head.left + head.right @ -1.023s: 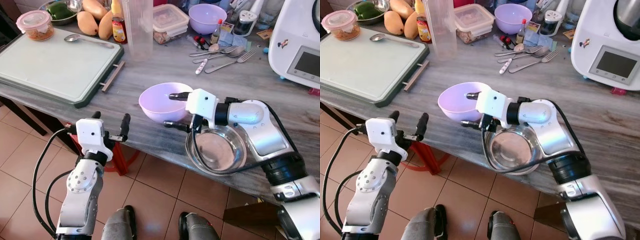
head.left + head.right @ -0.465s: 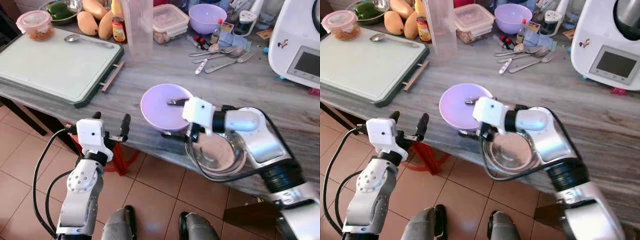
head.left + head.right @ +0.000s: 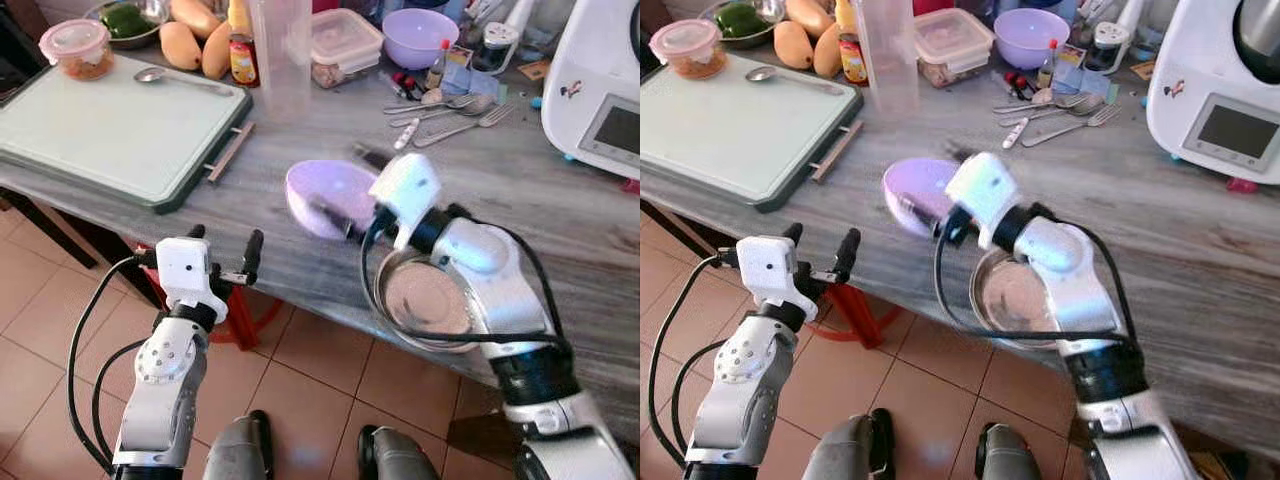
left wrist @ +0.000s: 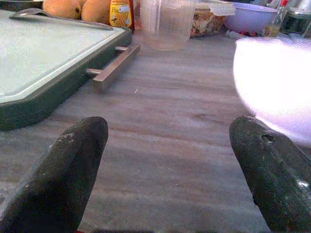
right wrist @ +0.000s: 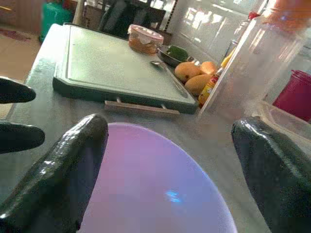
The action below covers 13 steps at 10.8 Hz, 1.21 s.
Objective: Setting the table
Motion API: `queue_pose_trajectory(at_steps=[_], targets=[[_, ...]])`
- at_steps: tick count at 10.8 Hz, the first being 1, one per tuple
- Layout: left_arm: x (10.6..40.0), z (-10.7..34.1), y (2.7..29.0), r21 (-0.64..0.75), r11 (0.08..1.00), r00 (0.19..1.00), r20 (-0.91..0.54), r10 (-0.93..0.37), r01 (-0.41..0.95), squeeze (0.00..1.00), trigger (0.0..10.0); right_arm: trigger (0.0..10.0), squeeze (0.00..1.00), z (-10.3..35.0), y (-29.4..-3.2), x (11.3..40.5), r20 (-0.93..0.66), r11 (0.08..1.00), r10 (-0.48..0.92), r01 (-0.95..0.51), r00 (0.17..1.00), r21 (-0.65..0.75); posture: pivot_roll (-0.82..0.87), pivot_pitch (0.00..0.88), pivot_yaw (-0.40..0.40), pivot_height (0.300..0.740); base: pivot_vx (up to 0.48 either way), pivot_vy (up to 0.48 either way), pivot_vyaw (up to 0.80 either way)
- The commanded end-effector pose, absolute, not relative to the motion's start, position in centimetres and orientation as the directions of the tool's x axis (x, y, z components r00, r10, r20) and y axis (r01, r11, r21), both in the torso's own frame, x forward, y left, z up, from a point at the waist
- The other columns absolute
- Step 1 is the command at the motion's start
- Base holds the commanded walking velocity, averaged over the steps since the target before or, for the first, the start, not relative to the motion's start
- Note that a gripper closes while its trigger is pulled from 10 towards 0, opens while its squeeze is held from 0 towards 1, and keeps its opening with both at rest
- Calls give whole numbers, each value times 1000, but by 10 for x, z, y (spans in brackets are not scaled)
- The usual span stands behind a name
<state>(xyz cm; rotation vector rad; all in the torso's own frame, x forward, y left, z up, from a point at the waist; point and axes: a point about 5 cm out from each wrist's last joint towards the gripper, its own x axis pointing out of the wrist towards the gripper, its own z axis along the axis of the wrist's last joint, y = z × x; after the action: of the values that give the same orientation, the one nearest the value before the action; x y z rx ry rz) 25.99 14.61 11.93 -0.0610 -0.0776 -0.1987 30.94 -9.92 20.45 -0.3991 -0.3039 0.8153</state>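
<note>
The desk (image 3: 560,200) has a grey, streaked surface like stone or wood grain, smooth and faintly matt. On it the lilac bowl (image 3: 325,195) looks like glossy plastic, with a bright highlight on its inside. Just beside the lilac bowl, at the desk's near edge, the steel bowl (image 3: 430,300) is polished metal with a mirror-like rim. Beyond the lilac bowl lie metal cutlery (image 3: 450,115) with a dull shine and a clear plastic pitcher (image 3: 283,50). The cutting board (image 3: 110,125), well apart from the lilac bowl, has a pale matt top in a dark green frame with a brushed metal handle (image 3: 229,152). The floor (image 3: 40,330) is smooth terracotta tile.
</note>
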Motion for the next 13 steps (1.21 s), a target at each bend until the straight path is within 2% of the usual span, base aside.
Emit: queue_pose_trajectory(at_steps=[1, 4, 5, 6, 7, 8, 9, 11, 13], targets=[[259, 115, 145, -53, 975, 975, 61, -214, 218, 0, 10000, 10000, 0, 199, -102, 305, 99, 632, 737, -631, 668, -449, -15, 162, 9, 740, 0, 0, 0], [260, 113, 143, -55, 969, 970, 52, -239, 241, 0, 10000, 10000, 0, 192, -97, 294, 97, 646, 736, -653, 670, -395, -18, 153, 8, 740, 0, 0, 0], [257, 113, 142, -59, 964, 965, 47, -257, 259, 0, 10000, 10000, 0, 198, -102, 295, 166, 726, 660, -565, 733, -392, -17, 155, 5, 740, 0, 0, 0], [255, 113, 142, -61, 962, 964, 44, -264, 266, 0, 10000, 10000, 0, 202, -105, 295, 202, 762, 615, -509, 762, -401, -16, 157, 4, 740, 0, 0, 0], [251, 112, 146, -56, 960, 962, 27, -272, 273, 0, 10000, 10000, 0, 210, -116, 294, 285, 820, 504, -348, 816, -454, -14, 163, 2, 740, 0, 0, 0], [247, 110, 150, -55, 958, 960, 10, -281, 281, 0, 10000, 10000, 0, 216, -126, 292, 344, 845, 415, -216, 843, -490, -14, 171, 4, 740, 0, 0, 0], [242, 108, 153, -52, 952, 953, -9, -304, 303, 0, 10000, 10000, 0, 220, -132, 291, 372, 852, 364, -143, 854, -504, -14, 171, 4, 740, 0, 0, 0], [238, 106, 150, -59, 937, 938, -20, -346, 344, 0, 10000, 10000, 0, 216, -138, 291, 358, 867, 316, -114, 879, -486, -13, 181, 8, 740, 0, 0, 0], [244, 108, 131, -93, 911, 914, -3, -405, 403, 0, 10000, 10000, 0, 196, -139, 283, 289, 903, 261, -128, 921, -409, -28, 181, 13, 740, 0, 0, 0]])
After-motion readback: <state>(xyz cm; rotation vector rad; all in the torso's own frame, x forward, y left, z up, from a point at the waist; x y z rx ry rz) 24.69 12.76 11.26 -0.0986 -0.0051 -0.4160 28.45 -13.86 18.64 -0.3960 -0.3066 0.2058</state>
